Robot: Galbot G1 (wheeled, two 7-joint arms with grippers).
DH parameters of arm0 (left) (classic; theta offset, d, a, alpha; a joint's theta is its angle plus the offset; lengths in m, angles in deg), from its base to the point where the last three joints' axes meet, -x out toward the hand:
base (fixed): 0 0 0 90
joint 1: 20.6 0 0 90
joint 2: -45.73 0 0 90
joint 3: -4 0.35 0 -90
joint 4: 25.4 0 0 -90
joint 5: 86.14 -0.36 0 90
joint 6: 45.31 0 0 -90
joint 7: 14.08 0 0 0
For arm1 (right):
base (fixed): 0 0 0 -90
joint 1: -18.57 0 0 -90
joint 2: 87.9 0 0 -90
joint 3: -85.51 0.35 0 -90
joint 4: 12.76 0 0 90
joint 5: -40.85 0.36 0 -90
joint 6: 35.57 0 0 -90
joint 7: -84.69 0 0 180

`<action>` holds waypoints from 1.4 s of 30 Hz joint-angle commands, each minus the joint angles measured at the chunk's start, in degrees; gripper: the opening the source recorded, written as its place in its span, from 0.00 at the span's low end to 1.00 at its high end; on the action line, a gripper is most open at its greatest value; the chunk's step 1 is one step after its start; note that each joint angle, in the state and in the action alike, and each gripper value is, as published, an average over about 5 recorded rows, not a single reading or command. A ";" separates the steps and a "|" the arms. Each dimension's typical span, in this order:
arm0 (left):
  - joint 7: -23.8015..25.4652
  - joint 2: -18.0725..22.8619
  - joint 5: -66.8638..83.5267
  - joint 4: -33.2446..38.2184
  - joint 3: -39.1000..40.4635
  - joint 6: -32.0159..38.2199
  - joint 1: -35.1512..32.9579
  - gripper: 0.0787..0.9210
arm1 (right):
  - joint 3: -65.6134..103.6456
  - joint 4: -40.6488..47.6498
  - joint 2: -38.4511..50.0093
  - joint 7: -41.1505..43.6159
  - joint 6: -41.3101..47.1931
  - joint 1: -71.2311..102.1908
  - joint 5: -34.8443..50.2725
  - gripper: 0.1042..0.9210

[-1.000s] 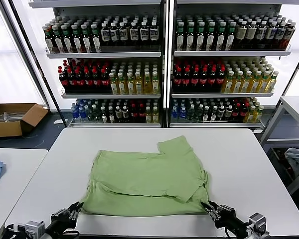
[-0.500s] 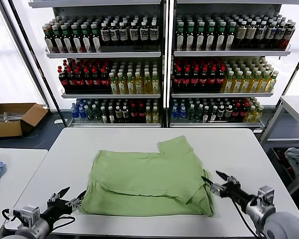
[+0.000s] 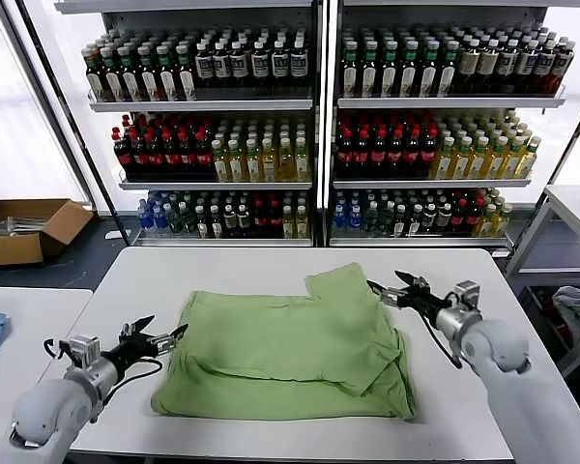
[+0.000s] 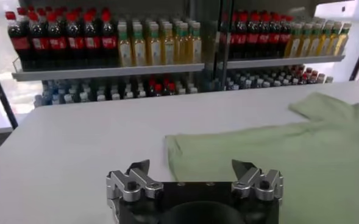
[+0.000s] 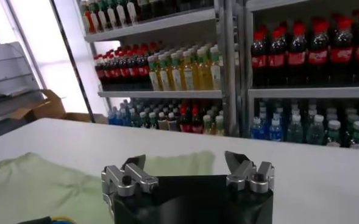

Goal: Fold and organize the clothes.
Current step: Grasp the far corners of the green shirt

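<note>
White table [image 3: 271, 266]: folded green polo shirt [image 3: 290, 353] lies mid-table; left gripper [image 3: 159, 338] and right gripper [image 3: 391, 290] flank it, fingers wide, empty.

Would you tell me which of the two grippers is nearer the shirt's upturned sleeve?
The right gripper: it hovers open beside the sleeve at the far right of the shirt, whereas the left gripper sits open at the opposite edge.

One green polo shirt [image 3: 290, 353] lies on the main bench [image 3: 464, 290], flanked by two grippers, left [image 3: 159, 338] and right [image 3: 394, 287]. Behind stand two shelving units [image 3: 321, 126], bottles too many to count, and one cardboard box [image 3: 24, 230].
</note>
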 commanded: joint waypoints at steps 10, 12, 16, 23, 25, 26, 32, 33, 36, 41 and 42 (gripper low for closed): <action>2.77 3.41 -1.17 -25.11 13.29 2.24 25.04 0.88 | -7.00 20.06 -6.93 1.46 -0.71 -12.29 -6.61 0.88; 2.73 4.22 -1.59 -25.72 13.38 2.23 25.30 0.88 | -7.20 19.69 -6.74 1.50 -0.70 -11.41 -6.63 0.88; 2.66 5.54 -2.18 -26.72 13.32 2.18 25.43 0.88 | -7.28 19.12 -6.80 1.40 -0.65 -10.06 -6.60 0.88; 2.89 5.92 -2.72 -27.01 13.72 1.32 24.78 0.88 | -7.43 18.43 -7.39 0.30 0.05 -8.98 -6.63 0.88; 2.86 5.90 -2.76 -26.83 13.89 0.93 24.49 0.88 | -7.56 17.74 -7.37 0.01 0.19 -8.61 -6.86 0.87; 2.83 5.92 -2.78 -26.71 13.95 0.65 24.33 0.88 | -7.62 17.65 -7.42 -0.22 0.28 -8.51 -7.03 0.86; 3.12 5.65 -3.13 -25.84 14.25 -0.31 22.82 0.88 | -7.77 18.47 -7.84 -0.86 0.77 -8.50 -7.67 0.67; 3.18 5.65 -3.24 -25.88 14.24 -0.37 22.64 0.88 | -7.79 18.45 -7.87 -0.84 0.77 -8.44 -7.67 0.64; 3.24 5.71 -3.37 -25.90 14.15 -0.48 22.25 0.88 | -7.79 18.18 -7.92 -0.86 0.68 -8.19 -7.62 0.54; 3.51 5.66 -3.33 -25.70 14.18 -0.37 22.05 0.74 | -7.67 17.41 -7.94 -0.89 0.51 -7.96 -7.32 0.36; 3.59 5.65 -3.30 -25.69 14.20 -0.33 22.07 0.71 | -7.61 17.18 -7.93 -0.89 0.48 -7.89 -7.21 0.32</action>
